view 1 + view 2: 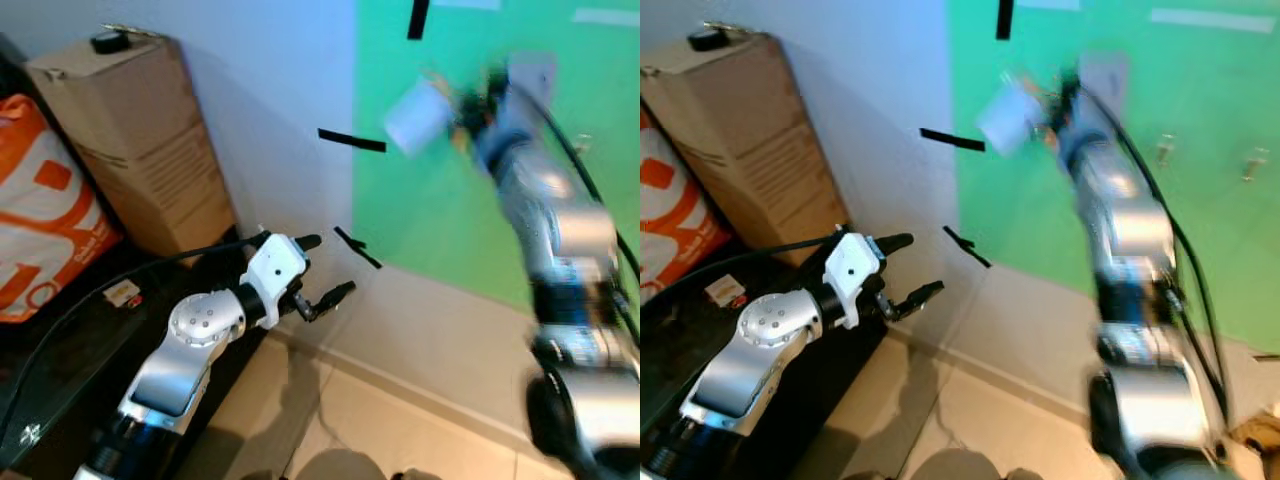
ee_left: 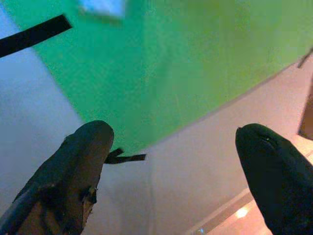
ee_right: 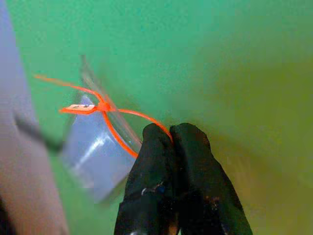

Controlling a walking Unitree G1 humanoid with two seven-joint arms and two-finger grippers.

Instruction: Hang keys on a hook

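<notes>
My right gripper (image 1: 468, 108) is raised against the green wall (image 1: 450, 220), blurred by motion. In the right wrist view its fingers (image 3: 168, 147) are shut on a thin orange loop (image 3: 117, 134) that carries a pale translucent key tag (image 3: 93, 156). From the head the tag (image 1: 418, 115) hangs off the gripper's left side. Two small hooks (image 1: 1165, 150) (image 1: 1252, 165) stick out of the green wall to the right of the arm. My left gripper (image 1: 328, 268) is held low near the white wall, open, with nothing between its fingers (image 2: 83, 161).
A tall cardboard box (image 1: 140, 140) and an orange bag (image 1: 40, 220) stand at the left on a dark low surface (image 1: 60, 350). Black tape strips (image 1: 350, 140) mark the wall. Pale tiled floor (image 1: 400, 420) lies below.
</notes>
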